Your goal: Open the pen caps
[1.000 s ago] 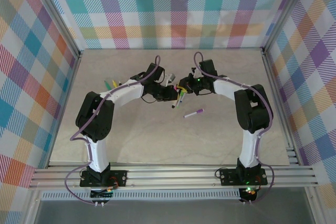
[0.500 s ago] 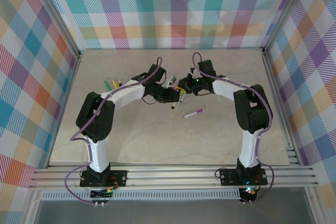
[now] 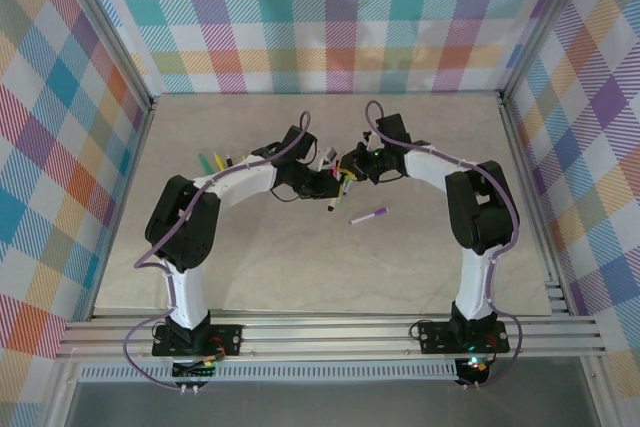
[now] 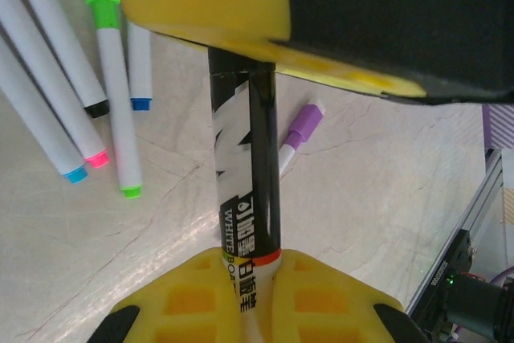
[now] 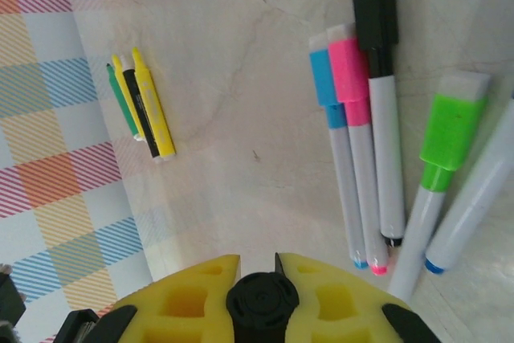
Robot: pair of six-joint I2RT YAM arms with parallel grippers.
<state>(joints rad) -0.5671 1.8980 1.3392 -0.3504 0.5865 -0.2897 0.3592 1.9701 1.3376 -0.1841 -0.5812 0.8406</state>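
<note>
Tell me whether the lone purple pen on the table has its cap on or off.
On. The purple cap is seated over the end of the white barrel, and the pen lies flat on the table.

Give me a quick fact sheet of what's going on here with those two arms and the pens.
Place: pale stone-look table, checked walls
Left jaws: shut on the black marker
Right jaws: shut on that marker's other end
Lying alone: purple-capped pen
Lying side by side: white pens with blue, pink, black, green caps
Farther off: highlighters
</note>
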